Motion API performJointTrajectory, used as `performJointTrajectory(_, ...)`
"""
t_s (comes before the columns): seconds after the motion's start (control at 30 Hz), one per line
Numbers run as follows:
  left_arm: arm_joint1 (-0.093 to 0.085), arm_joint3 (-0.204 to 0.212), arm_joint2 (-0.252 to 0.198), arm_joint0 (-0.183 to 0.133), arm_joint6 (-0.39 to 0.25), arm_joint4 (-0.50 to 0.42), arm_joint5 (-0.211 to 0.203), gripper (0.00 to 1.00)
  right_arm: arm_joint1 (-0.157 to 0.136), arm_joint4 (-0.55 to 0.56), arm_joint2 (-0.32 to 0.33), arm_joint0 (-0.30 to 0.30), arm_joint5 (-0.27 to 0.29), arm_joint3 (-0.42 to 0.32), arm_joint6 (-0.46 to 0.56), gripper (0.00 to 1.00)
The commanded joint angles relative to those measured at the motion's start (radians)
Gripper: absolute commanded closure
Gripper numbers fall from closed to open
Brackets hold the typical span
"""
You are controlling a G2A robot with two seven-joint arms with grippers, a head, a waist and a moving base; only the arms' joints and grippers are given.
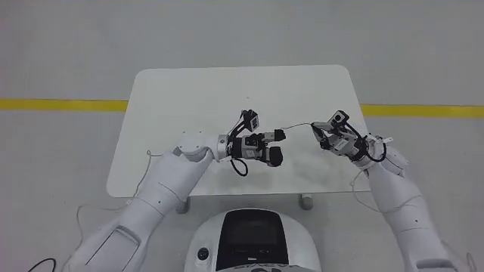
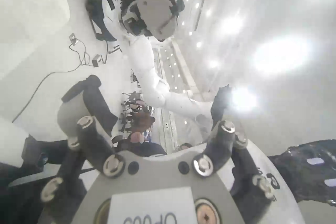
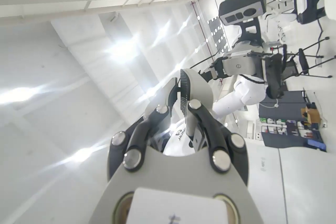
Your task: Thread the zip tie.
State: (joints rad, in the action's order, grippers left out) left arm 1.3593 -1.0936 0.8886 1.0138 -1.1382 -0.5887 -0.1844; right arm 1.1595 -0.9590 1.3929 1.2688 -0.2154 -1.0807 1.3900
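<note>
So, quick status from me. The zip tie (image 1: 300, 125) is a thin, dark-looking strip, hair-fine from the top view. It hangs in the air above the table (image 1: 189, 106) and runs almost level between my two grippers, with a slight bow in it. One end sits in my right gripper (image 3: 178, 89). The other end reaches my left gripper (image 2: 155, 83), up by the finger farther from my body.

Right jaws: clenched on the zip tie. In the right wrist view the ribbed pads (image 3: 185, 88) sit nearly together with a dark bit pinched in the narrow slot. A thin dark line leads off from there toward the other arm's gripper.

Left jaws: released and spread wide. My left wrist view has the two black fingers (image 2: 86, 101) well apart.

Now the fuzzy parts. Strong glare from the ceiling lights sits right by one left fingertip and washes that spot out, so whatever is there is hard to read. From the top I can't tell whether the strip's end touches the left finger or just stops beside it. It's also too fine for me to say which end carries the head, or whether it forms any loop. The stretch inside my right pads is covered by the pads themselves.

Both grippers are up off the table, over its near right part, close to each other but apart.
</note>
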Motion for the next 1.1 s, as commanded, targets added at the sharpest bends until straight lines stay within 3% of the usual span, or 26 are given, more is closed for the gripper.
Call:
performJointTrajectory(0.0,0.000,0.000,0.000,0.000,0.002,0.002,0.000,0.00,-0.002,-0.004,-0.002,-0.002,0.003,0.003,0.000,1.00)
performJointTrajectory(0.7,0.000,0.000,0.000,0.000,0.002,0.002,0.000,0.00,-0.004,-0.002,-0.012,0.018,0.003,0.006,0.000,1.00)
performJointTrajectory(0.87,0.000,0.000,0.000,0.000,0.002,0.002,0.000,0.00,-0.020,-0.019,-0.018,0.029,-0.005,-0.005,0.000,1.00)
performJointTrajectory(1.07,0.000,0.000,0.000,0.000,0.002,0.002,0.000,0.00,-0.058,-0.011,-0.059,0.042,-0.022,-0.049,0.000,1.00)
